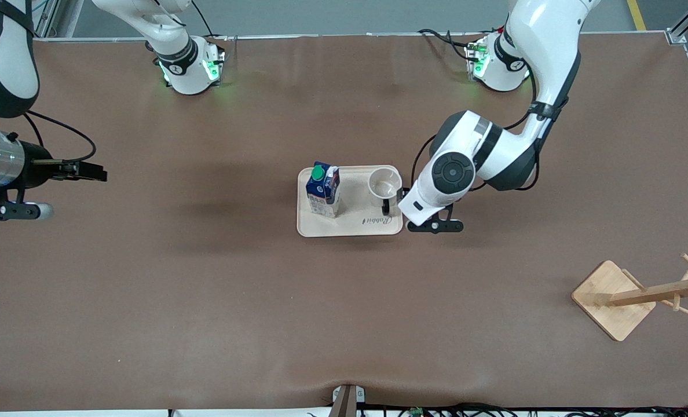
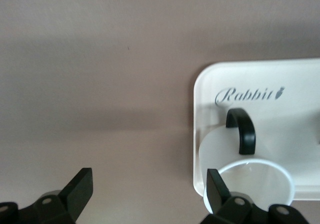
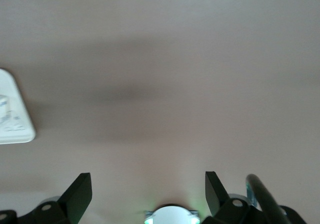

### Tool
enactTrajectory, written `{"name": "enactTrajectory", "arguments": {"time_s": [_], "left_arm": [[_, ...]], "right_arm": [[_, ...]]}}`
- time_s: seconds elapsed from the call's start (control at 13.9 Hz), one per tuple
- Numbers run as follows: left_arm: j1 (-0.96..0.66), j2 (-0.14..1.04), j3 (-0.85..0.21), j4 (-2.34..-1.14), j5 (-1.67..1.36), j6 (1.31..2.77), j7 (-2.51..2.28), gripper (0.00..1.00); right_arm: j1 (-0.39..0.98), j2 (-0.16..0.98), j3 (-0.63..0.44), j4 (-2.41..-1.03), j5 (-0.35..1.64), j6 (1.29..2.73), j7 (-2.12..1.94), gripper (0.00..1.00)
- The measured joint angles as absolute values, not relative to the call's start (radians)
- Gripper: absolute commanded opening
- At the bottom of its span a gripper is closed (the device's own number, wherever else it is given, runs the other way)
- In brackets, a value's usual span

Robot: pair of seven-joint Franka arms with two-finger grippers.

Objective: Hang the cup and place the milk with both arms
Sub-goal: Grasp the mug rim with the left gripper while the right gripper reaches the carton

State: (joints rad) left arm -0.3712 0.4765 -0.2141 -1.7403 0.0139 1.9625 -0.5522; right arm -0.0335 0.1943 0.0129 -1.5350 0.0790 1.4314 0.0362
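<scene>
Standing on a cream rectangular plastic tray [image 1: 350, 226] printed with the word "Rabbit", near the middle of the brown table [image 1: 205, 301]:

Item 1. Small blue and white gable-top milk carton [image 1: 323, 191] with a round green screw cap, upright, at the tray's end toward the right arm.

Item 2. Small white cup [image 1: 384, 184] with a black loop handle [image 2: 242, 130], upright, mouth open upward, at the tray's end toward the left arm, in the corner farther from the front camera. The handle points toward the front camera, at the printed word. Cup and carton stand apart, with bare tray between them.

Item 3. Left gripper [image 2: 149, 184], black, two-fingered, low at the tray's edge toward the left arm's end of the table. Its fingers [image 2: 80, 186] are spread wide and hold nothing; one fingertip sits just beside the cup's rim, the other over bare table off the tray.

Item 4. Right gripper [image 3: 148, 189], black, two-fingered, over bare table toward the right arm's end, well apart from the tray. Its fingers [image 3: 79, 190] are spread wide and empty. The right arm is moving.

Item 5. Light wooden cup rack [image 1: 639, 296], square base with a pegged post, on the table toward the left arm's end, nearer to the front camera than the tray and well apart from it.
</scene>
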Motion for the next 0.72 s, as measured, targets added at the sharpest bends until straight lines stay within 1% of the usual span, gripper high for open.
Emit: {"name": "enactTrajectory", "arguments": {"time_s": [0.22, 0.36, 0.57, 0.72], "left_arm": [[-0.419, 0.477, -0.217, -1.757, 0.014, 1.977, -0.62, 1.0], [-0.445, 0.476, -0.218, -1.758, 0.014, 1.99, -0.654, 0.96], [-0.449, 0.478, -0.219, -1.793, 0.011, 2.04, -0.663, 0.87], [-0.449, 0.481, -0.22, -1.829, 0.009, 2.086, -0.672, 0.75]], "right_arm": [[-0.031, 0.203, 0.013, -1.535, 0.147, 1.418, 0.054, 1.0], [-0.015, 0.204, 0.014, -1.535, 0.155, 1.417, 0.109, 1.0], [0.038, 0.218, 0.016, -1.535, 0.156, 1.42, 0.197, 1.0], [0.061, 0.239, 0.016, -1.535, 0.156, 1.428, 0.215, 1.0]]}}
